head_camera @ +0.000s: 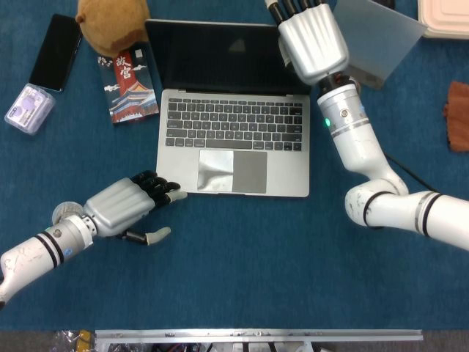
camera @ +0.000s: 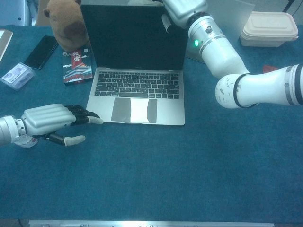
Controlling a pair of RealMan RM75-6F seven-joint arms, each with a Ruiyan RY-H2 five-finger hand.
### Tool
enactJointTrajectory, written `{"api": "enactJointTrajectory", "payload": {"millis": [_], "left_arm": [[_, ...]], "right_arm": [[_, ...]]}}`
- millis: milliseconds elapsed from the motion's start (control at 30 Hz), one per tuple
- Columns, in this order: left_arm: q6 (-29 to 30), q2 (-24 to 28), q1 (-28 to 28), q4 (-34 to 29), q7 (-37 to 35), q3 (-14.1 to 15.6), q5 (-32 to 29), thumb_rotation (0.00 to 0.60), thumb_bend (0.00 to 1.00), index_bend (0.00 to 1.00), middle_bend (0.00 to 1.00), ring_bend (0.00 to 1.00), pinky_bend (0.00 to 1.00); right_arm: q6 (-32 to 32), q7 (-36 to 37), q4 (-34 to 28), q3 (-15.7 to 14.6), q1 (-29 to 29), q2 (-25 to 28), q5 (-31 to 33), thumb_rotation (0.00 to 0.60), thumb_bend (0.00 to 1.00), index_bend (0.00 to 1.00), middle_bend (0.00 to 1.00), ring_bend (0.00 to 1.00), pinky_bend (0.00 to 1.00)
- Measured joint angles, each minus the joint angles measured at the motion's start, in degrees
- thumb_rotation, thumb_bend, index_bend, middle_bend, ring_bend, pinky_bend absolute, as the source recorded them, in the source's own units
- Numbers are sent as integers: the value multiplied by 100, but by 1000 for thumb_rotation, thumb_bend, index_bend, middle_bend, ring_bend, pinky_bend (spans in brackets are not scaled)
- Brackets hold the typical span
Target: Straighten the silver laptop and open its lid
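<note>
Silver aluminium laptop [head_camera: 233, 139] sat square mid-table, lid raised past upright. Right hand [head_camera: 311, 40] rested on lid's top corner; grip indeterminate. Left hand [head_camera: 124, 205], holding nothing, fingertips touched base corner. Opening step looked nearly complete; next: release.

Silver laptop [camera: 137, 90] open on the blue tabletop [camera: 189, 175], lid raised near upright, dark screen facing the camera, keyboard and trackpad exposed. Right hand [camera: 183, 10] at the lid's top right corner, partly cut off by the frame edge; grip on the lid not discernible. Green light lit on the right wrist. Left hand [camera: 52, 120] low on the table beside the laptop's front left corner, fingertips [camera: 92, 119] touching or just short of the base edge, thumb stretched out below. Brown plush toy [camera: 66, 21], black phone [camera: 41, 51], small booklet [camera: 75, 66] and clear packet [camera: 16, 74] at upper left. Lidded white container [camera: 269, 28] and red cloth [camera: 281, 78] at right.
</note>
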Motion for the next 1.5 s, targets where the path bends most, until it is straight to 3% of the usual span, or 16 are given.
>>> {"api": "enactJointTrajectory", "payload": {"millis": [167,300,367,633,700,833,933,1067,1500], "left_arm": [[168,146,37,-110,80,-25,-2,1,340,42,59,80,70],[414,395,122,-270,226,-92,-63,10,340,42,59,80,69],[599,546,206,-357,301,-149,-140,48,340,42,59,80,70],[1605,1152,794,-607,411,-503,-729,324,340,42,62,79,70],[1845,1225,949,-623,368,-606,-873,358,339,42,63,79,69],[2344,1326,1331,-598,167,-832,-1172,368,340,42,64,79,70],[2581,1334,1578,-535,62,-932,-1339,376,340,42,64,79,70],[2848,1244,1884,-447,34,-1025,-1540,495,340,43,65,79,70],[3780,708,2877,-59,102,-1201,-1871,504,340,43,76,79,70]], "right_arm": [[40,280,-495,25,-87,143,-32,474,532,0,85,0,36],[213,432,-1228,-16,-265,429,-140,475,531,0,85,0,36],[326,494,-1571,-54,-385,598,-199,475,531,0,85,0,36],[1029,697,-2971,-396,-1209,1617,-497,475,532,0,108,0,36],[1230,730,-3288,-543,-1465,1903,-598,474,532,0,111,0,36],[1618,794,-3775,-848,-1967,2417,-792,475,532,0,115,0,36],[1904,906,-4003,-1086,-2342,2721,-952,474,532,0,118,0,36],[2267,1124,-4127,-1395,-2835,2918,-1134,475,531,0,119,0,36],[3195,1813,-4086,-2241,-4262,3151,-1745,475,531,0,122,0,36]]}}
